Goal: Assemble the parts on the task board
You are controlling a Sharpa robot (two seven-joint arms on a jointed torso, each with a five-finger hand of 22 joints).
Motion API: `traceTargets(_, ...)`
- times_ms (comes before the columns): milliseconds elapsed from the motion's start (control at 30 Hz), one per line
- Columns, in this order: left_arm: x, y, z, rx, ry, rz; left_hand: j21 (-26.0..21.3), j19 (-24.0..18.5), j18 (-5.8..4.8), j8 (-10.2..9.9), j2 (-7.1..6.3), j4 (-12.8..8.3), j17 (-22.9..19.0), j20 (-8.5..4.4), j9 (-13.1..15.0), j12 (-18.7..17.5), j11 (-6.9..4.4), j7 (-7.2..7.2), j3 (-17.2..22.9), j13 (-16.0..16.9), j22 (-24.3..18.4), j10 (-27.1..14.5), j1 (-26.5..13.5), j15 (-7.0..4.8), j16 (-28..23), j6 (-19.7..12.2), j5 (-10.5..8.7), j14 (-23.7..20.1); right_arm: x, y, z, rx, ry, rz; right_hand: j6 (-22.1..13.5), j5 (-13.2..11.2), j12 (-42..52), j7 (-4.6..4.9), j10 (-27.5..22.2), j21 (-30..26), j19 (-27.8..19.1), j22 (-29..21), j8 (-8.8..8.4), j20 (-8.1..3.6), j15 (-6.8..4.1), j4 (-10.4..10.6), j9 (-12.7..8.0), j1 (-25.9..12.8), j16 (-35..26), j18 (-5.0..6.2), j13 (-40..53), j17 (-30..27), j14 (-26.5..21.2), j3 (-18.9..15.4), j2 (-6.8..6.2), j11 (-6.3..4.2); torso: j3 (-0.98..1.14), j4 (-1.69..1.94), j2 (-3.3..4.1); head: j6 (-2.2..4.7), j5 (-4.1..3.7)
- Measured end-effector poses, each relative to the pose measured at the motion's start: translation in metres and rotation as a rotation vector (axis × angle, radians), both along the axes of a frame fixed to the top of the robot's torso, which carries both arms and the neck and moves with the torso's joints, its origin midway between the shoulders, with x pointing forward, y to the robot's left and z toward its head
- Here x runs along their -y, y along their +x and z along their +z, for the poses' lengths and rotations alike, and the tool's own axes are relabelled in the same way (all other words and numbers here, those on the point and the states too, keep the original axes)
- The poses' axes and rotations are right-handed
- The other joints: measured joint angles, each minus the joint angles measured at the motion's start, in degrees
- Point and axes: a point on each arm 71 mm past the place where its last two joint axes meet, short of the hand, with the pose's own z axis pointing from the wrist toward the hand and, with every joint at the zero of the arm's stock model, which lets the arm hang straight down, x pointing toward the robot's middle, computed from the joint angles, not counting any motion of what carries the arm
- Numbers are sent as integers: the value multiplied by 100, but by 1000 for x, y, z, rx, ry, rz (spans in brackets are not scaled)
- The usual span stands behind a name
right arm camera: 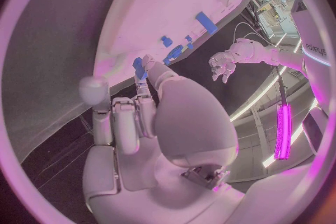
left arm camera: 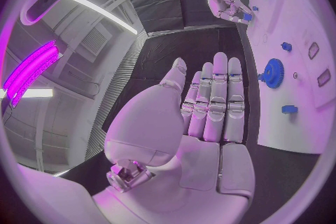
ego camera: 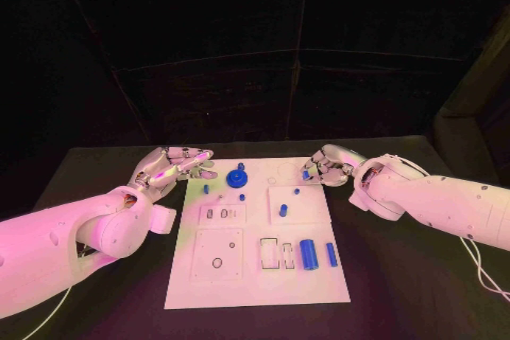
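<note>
**Right hand pinching a peg at the board's far edge**

I see the right hand (ego camera: 325,167) holding a small blue peg (ego camera: 305,175) between its fingertips over the far right corner of the flat white task board (ego camera: 255,281). My left hand (ego camera: 175,166) hangs released, fingers straight, off the board's far left corner, near the blue toothed gear (ego camera: 237,179) on the board.
</note>
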Motion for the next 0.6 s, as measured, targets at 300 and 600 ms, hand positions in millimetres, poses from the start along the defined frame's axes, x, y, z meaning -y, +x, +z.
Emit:
traceTargets(300, 0, 0, 0, 0, 1, 3, 0, 0, 0, 0, 0, -16, 6, 0, 0, -23, 20, 0, -16, -6, 0, -21, 0, 0, 0, 0, 0, 0, -36, -14, 18, 14, 57, 12, 8, -118, 0, 8, 0, 0, 0, 0, -2, 0, 0, 91, -4, -154, 0, 0, 0, 0, 0, 105, -86, 0, -42, 22, -44, -68, 44)
traceTargets(600, -2, 2, 1, 4, 4, 8, 0, 0, 0, 0, 0, -16, 6, 0, 0, -23, 20, 0, -16, -5, 1, -21, 0, 0, 0, 0, 0, 0, -102, -21, 22, 3, 82, 65, 23, -121, 0, 9, 0, 0, 0, -1, -4, 0, 1, 108, -20, -207, 0, 0, 0, -1, 0, 121, -140, 0, -81, 69, -92, -186, 186)
